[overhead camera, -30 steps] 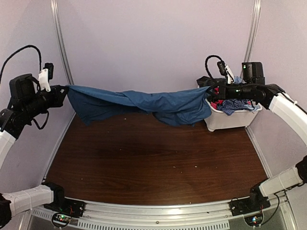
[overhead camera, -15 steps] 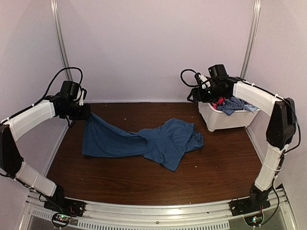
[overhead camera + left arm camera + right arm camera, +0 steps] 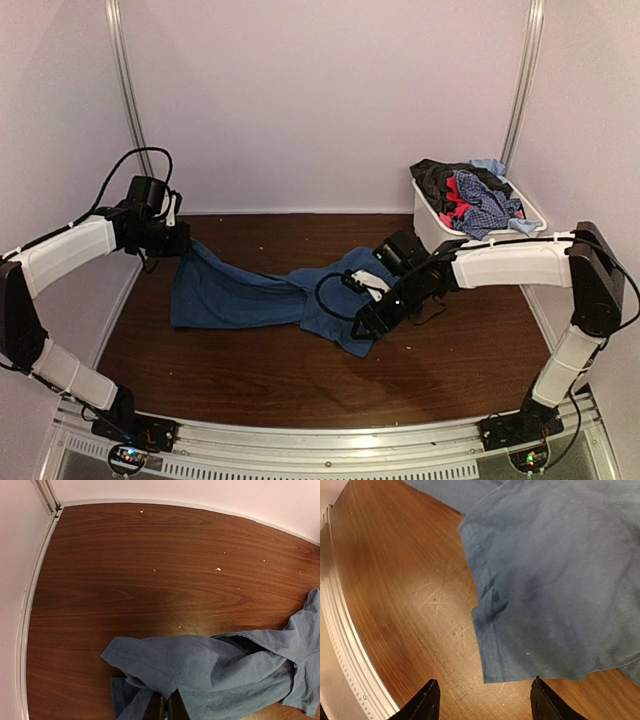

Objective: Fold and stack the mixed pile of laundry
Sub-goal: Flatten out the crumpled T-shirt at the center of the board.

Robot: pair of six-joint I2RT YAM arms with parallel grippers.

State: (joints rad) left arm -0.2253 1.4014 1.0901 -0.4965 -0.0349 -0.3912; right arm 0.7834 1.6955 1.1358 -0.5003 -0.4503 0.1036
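A dark-blue T-shirt (image 3: 250, 297) lies crumpled across the middle of the brown table. My left gripper (image 3: 183, 240) is shut on the shirt's far-left corner, and in the left wrist view the cloth (image 3: 210, 672) drapes over the closed fingers (image 3: 166, 709). My right gripper (image 3: 362, 328) hovers low over the shirt's near right corner with its jaws open. The right wrist view shows the stitched hem corner (image 3: 492, 655) just beyond the gripper (image 3: 484, 682), with nothing between the fingers. The rest of the laundry pile (image 3: 468, 195), black, red, checked and light-blue clothes, sits heaped in the bin.
The white plastic bin (image 3: 430, 228) stands at the back right against the wall. A metal rail (image 3: 300, 432) runs along the table's near edge. Bare wood (image 3: 250, 375) lies in front of the shirt. White walls close in the back and both sides.
The shirt, held stretched in the air between both grippers a second ago, now lies on the table. The right gripper let go, opened and swung down from the bin to the shirt's near corner. The left arm lowered.
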